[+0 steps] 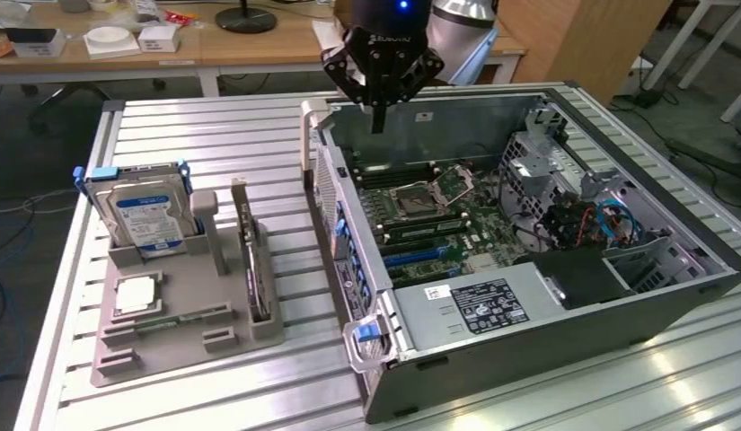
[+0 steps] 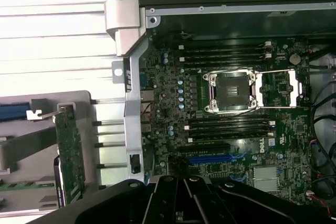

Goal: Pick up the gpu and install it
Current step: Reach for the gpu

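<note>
At the exterior view's left, a grey moulded parts holder (image 1: 166,352) lies on the slatted aluminium table (image 1: 202,135). A boxy silver hard drive with a blue-and-white label (image 1: 143,215) stands upright at the holder's far end.

Along the holder's right edge stands the gpu (image 1: 255,274), a thin, flat circuit card set on its long edge in a slot, its pale metal bracket strip at the far end. In the wrist view its face reads green (image 2: 71,153). Nothing touches it.

Just right of the holder lies the open dark tower computer case (image 1: 526,355), on its side, with the green motherboard (image 1: 436,220) exposed and the square metal-framed processor socket (image 2: 231,93) near the far end.

The black gripper (image 1: 376,121) hangs above the case's far-left corner, pointing down. Its fingers are pressed together and empty. It is well apart from the gpu. In the wrist view the gripper (image 2: 181,200) sits over the board's edge.
</note>
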You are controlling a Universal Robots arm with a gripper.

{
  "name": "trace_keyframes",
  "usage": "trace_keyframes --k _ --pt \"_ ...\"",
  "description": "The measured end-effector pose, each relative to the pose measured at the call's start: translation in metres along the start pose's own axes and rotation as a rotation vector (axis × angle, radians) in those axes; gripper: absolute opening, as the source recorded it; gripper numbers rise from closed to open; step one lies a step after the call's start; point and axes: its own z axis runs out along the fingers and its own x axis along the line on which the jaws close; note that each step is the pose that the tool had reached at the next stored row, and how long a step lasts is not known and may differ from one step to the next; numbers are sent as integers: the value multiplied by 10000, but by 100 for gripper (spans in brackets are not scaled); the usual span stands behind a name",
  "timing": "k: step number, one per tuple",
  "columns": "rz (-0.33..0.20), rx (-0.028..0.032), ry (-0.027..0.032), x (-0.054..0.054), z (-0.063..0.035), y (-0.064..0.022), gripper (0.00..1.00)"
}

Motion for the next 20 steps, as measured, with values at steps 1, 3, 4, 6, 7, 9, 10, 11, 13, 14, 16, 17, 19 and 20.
trace_keyframes --k 1,3,4,6,7,9,10,11,13,14,16,17,19,20 --pt "0 0 0 12 0 -1 10" --pt "0 0 0 35 -1 -3 10" --pt "-1 0 0 46 -1 -4 10" --pt "-1 0 1 69 -2 -5 10" --pt "-1 1 0 81 -2 -6 10" --pt "-1 0 0 103 -3 -8 10" --pt "0 -1 0 114 -3 -9 10" --pt "-1 0 0 125 -3 -10 10" --pt "0 0 0 148 -4 -11 10" --pt "-1 0 0 158 -4 -12 10" --pt "0 0 0 180 -5 -14 10" --pt "-1 0 0 191 -5 -15 10" --pt "-1 0 0 214 -5 -16 10" --pt "-1 0 0 226 -6 -17 10"
